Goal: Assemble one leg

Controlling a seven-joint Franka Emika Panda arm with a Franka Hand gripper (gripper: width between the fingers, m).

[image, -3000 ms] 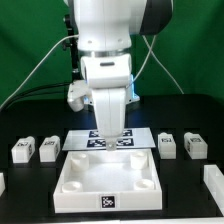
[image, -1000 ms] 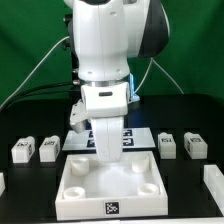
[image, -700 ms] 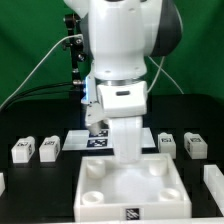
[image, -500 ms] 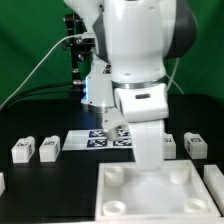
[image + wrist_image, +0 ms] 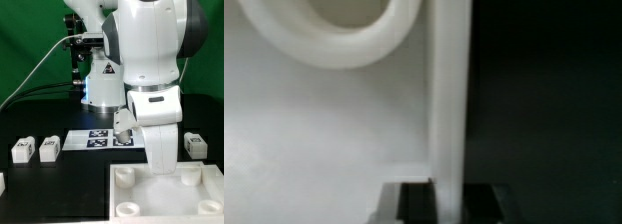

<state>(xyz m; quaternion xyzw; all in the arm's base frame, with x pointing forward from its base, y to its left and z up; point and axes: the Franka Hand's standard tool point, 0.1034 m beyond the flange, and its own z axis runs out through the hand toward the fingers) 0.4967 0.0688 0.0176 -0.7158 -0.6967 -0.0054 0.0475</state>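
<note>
The gripper (image 5: 445,203) pinches the panel (image 5: 165,198) by its wall. I'd hold it flat and move it slowly — any tilt could twist it loose. The leg (image 5: 195,143) lies untouched just beyond the panel, on the exterior view's right.

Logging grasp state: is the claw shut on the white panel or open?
Shut: in the wrist view the claw pinches the white panel's raised rim from both sides.

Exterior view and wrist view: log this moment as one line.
white panel: under arm, wall between shut jaws | legs: loose on table, none held | step: no leg fitted yet
</note>
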